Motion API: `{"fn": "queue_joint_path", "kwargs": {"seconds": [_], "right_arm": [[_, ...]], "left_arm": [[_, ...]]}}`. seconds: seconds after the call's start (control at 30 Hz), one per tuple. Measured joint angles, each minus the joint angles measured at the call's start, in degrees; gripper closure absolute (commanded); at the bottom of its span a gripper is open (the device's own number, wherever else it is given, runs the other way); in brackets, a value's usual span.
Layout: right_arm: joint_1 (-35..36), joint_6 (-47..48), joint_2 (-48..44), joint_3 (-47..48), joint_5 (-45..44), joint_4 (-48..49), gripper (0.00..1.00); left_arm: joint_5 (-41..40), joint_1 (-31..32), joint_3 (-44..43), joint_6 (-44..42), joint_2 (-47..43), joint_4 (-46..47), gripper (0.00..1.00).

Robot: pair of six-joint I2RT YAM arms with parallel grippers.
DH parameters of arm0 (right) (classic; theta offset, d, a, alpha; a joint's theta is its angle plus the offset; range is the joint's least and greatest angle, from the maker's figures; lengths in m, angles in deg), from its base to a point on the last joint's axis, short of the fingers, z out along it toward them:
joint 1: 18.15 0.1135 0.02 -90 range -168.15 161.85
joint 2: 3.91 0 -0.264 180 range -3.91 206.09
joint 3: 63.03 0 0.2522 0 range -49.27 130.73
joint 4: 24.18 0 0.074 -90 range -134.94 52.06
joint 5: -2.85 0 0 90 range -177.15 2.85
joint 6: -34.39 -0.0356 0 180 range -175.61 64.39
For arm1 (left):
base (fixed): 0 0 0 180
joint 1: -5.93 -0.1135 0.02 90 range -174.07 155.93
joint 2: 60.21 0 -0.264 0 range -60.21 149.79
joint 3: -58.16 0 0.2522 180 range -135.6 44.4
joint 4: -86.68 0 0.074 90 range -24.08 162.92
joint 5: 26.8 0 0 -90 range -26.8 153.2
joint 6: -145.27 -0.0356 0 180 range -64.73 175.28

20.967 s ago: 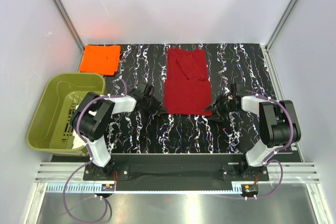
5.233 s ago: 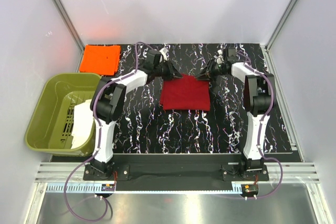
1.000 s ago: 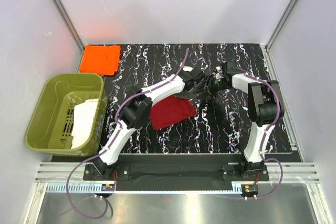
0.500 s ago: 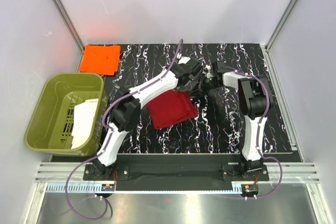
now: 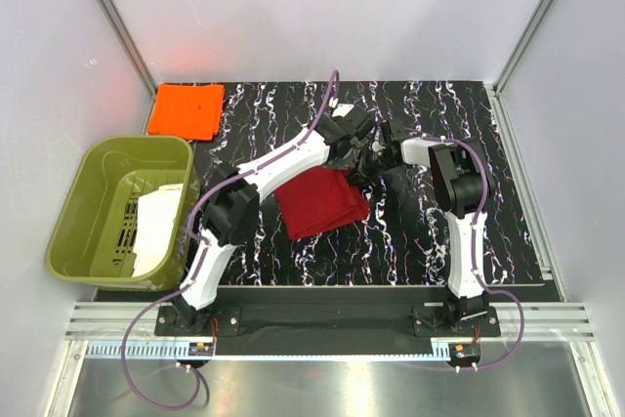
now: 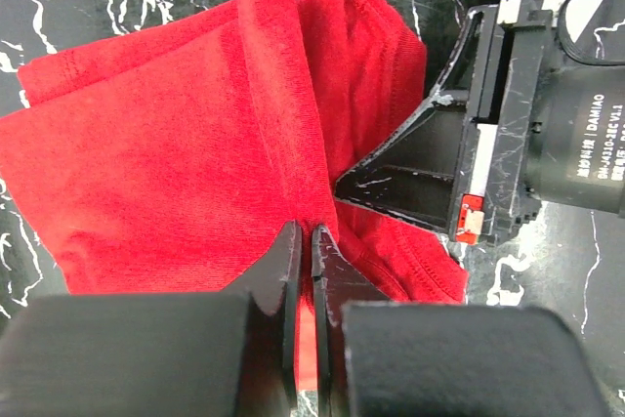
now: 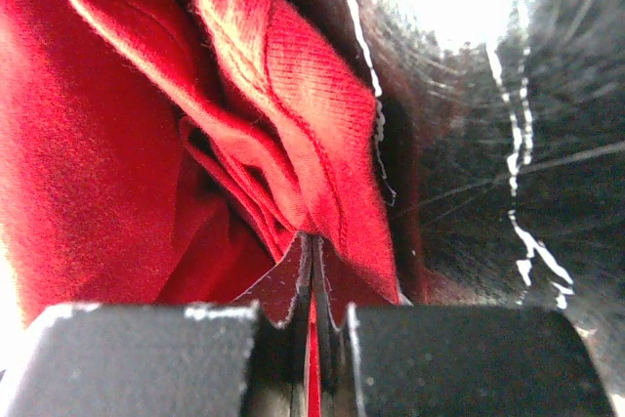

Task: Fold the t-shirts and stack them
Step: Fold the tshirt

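Top external view is showing both arms reaching in over the black marbled table and meeting at the far right corner of the dark red t-shirt. The shirt is lying as a folded, slightly skewed bundle near the middle of the table.

Over on the left wrist cam, the left gripper is squeezing its jaws nearly together on a thin ridge of red cloth that's running up the middle of the bundle. The other arm's black gripper body is sitting just beside it on the right, pressing into the same fabric.

On the right wrist cam, the right gripper is pinching tight too, with a bunched, stitched edge of the red shirt caught between the jaws. So both are grasping the same shirt, very close to each other.

The orange t-shirt is lying folded flat at the far left corner of the table, well apart from the red one. An olive-green tub is sitting beside the table's left edge, with a white item lying inside it.
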Motion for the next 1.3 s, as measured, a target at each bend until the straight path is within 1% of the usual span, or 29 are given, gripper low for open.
{"fn": "queue_joint_path", "kwargs": {"seconds": [0.43,0.7,1.0,1.07,1.13,1.2,1.23,1.27,1.3], "right_arm": [[0.11,0.00,0.07,0.07,-0.28,-0.15,0.98],[0.15,0.00,0.09,0.20,-0.33,-0.35,0.98],[0.15,0.15,0.11,0.42,-0.37,-0.76,0.98],[0.17,0.22,0.11,0.50,-0.42,-0.96,0.97],[0.17,0.37,0.11,0.68,-0.55,-1.46,0.92],[0.15,0.48,0.09,1.42,-1.36,-3.15,0.87],[0.15,0.74,0.04,1.97,-1.97,-4.46,0.79],[0.15,1.01,-0.04,2.80,-2.62,-6.38,0.73],[0.11,1.95,-0.28,3.67,-3.76,-8.35,0.70]], "left_arm": [[2.49,0.33,-0.15,0.90,0.00,0.13,1.00],[3.45,0.81,-2.67,0.90,0.37,0.17,1.00],[5.44,0.81,-3.56,0.57,4.04,1.68,1.00],[5.86,0.81,-3.43,0.17,4.46,2.71,0.98],[6.08,0.81,-3.30,-0.26,4.50,3.61,0.95],[6.54,0.79,-3.04,-0.98,4.50,4.79,0.85],[6.99,0.72,-2.84,-1.25,4.50,5.42,0.80],[7.48,0.55,-2.78,-1.44,4.50,5.81,0.67],[7.50,0.42,-2.67,-1.88,4.52,6.36,0.64]]}}
